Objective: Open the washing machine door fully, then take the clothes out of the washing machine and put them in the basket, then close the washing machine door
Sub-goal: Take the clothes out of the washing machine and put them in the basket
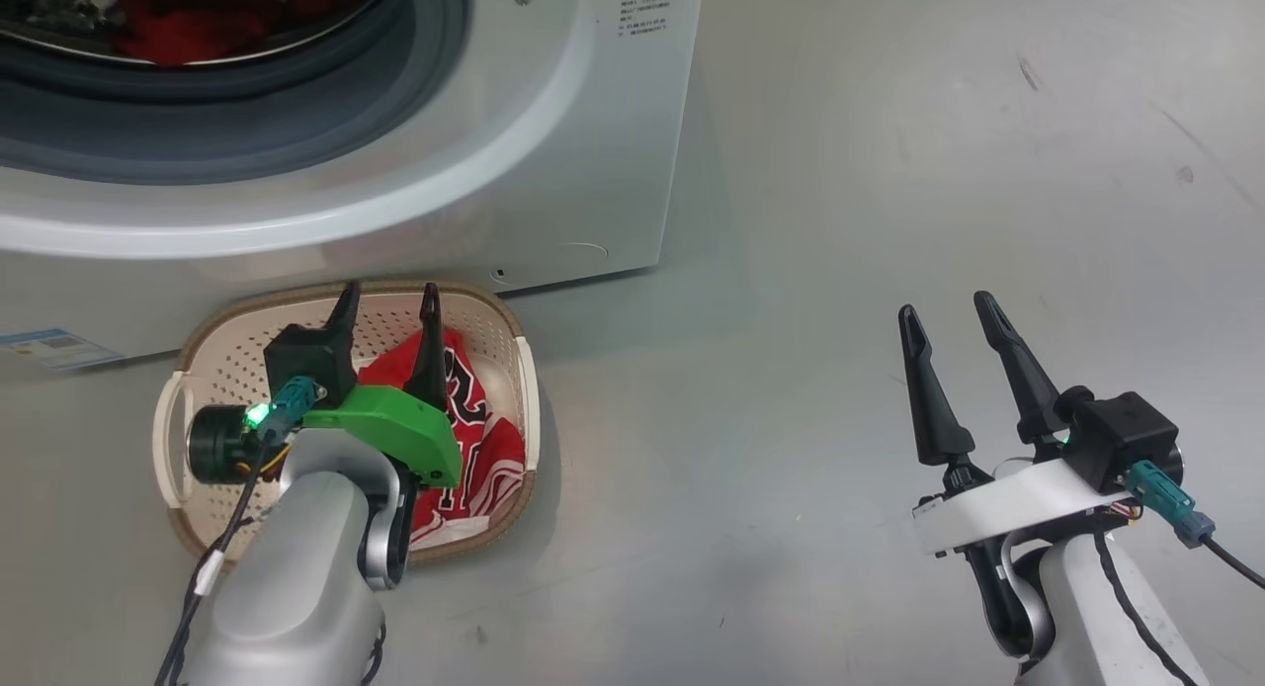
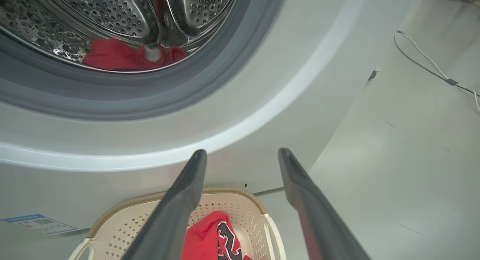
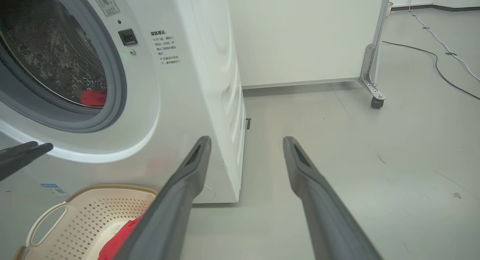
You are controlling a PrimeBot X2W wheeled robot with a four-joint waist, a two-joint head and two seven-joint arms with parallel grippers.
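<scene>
Clothes (image 1: 489, 449) in basket (image 1: 212, 370) and drum (image 2: 112, 12)

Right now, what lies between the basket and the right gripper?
Bare floor, nothing else: in the head view the stretch from the basket to the open right gripper is plain grey.

left pincer (image 1: 388, 293) spread over basket (image 1: 222, 365) | red clothes (image 1: 479, 439) inside | more, apparently, in washing machine (image 1: 514, 142)

Grey scuffed floor (image 1: 889, 172). On it: washer (image 1: 553, 172) at 11 o'clock; basket (image 1: 212, 370) at 8 o'clock, just before washer. Right wrist view: wheeled panel (image 3: 371, 87) at 1 o'clock, cable (image 3: 449, 53) at 2 o'clock.
</scene>
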